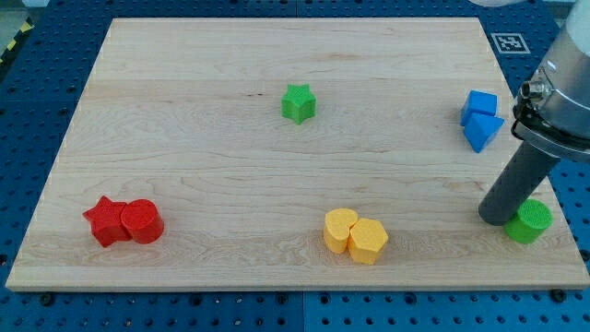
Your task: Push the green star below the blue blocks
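The green star (298,102) lies on the wooden board in the upper middle of the view. Two blue blocks sit at the view's right: a blue cube (480,103) touching a blue triangular block (482,131) just below it. My tip (499,219) is at the lower right, below the blue blocks and far right of the green star. It stands right beside a green cylinder (529,222), at its left side.
A red star (106,220) and a red cylinder (142,221) touch at the lower left. Two yellow blocks (355,235) touch at the bottom middle. The board's right edge (553,175) runs close to my tip and the green cylinder.
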Robot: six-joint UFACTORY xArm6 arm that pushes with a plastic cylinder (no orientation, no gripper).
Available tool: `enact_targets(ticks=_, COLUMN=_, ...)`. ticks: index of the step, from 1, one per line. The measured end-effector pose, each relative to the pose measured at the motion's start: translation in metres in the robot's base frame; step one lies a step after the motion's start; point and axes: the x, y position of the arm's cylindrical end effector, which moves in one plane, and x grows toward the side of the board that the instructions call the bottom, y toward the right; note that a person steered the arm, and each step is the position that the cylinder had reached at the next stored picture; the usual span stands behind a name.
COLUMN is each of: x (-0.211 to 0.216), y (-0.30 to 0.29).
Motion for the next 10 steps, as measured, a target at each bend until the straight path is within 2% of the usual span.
enact_targets(ticks=1, x=-0.015, y=-0.039)
enact_targets(ticks=2, x=-0.047, y=-0.111)
enact_targets(ticks=4, x=-0.148, y=-0.307)
enact_targets(ticks=5, x=-0.205, y=-0.337)
enact_targets(ticks=6, x=-0.207, y=-0.307)
enact_targets(ticks=7, x=-0.189, y=-0.280)
enact_targets(ticks=9, x=-0.169, y=-0.186)
enact_targets(ticks=10, x=-0.169, y=-0.176)
